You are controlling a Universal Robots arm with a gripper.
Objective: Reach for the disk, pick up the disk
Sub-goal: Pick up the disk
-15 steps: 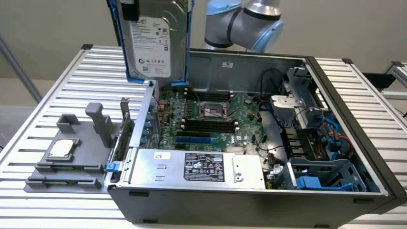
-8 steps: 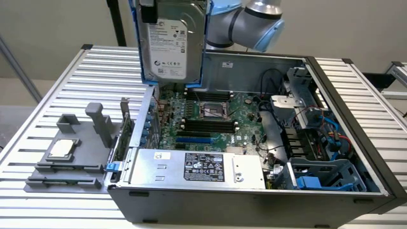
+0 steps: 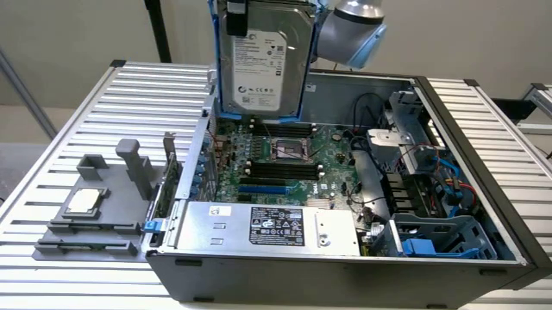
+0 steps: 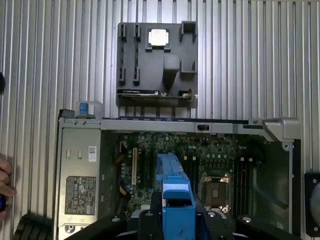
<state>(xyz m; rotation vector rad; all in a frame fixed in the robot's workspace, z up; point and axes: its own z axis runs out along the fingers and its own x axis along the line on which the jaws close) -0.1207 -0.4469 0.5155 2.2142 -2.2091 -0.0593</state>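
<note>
Grey fixture tray (image 3: 86, 223) with CPU chip (image 3: 84, 201) at exterior view's left. I see hard disk (image 3: 263, 61) hanging high over open PC case (image 3: 483, 194), gripper (image 4: 172, 215) jaws clamped on its blue bracket. Risk: edge grip slips, disk drops onto motherboard (image 3: 289, 161).

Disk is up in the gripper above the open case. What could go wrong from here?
1. The disk hangs upright from the gripper, held at its top edge by the blue bracket; if that grip slips, it would likely drop onto the motherboard.
2. Any sideways swing could knock it against the case wall.
3. A person's hand sits at the table edge, near the work area.
</note>
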